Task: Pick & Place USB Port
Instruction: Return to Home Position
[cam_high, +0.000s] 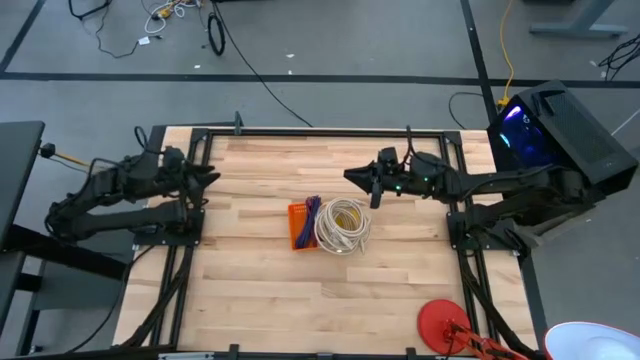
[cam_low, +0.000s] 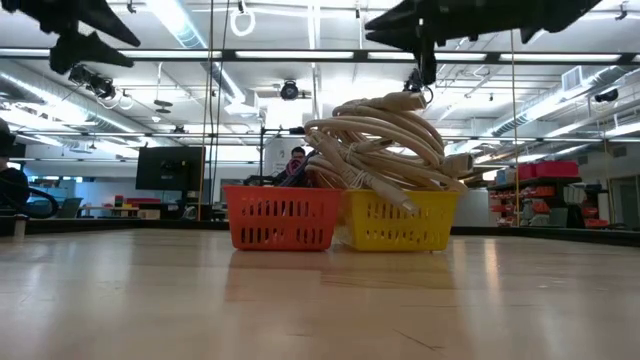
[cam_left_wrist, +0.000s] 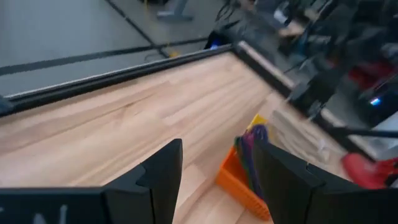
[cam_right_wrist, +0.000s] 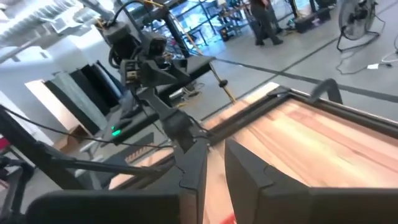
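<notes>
An orange basket holding dark purple cables stands mid-table. A yellow basket stands on its right side, almost covered by a heaped coil of beige cables that rises above its rim. My left gripper hangs open in the air near the table's left edge, pointing toward the baskets. My right gripper hovers above and just beyond the beige coil, its fingers a narrow gap apart with nothing between them. Both show at the top of the low view, well above the baskets.
Bare wooden tabletop lies around the baskets on all sides. A black metal frame runs along the table's edges. A red round object sits inside the table's near right corner. A dark box with lights stands beyond the right edge.
</notes>
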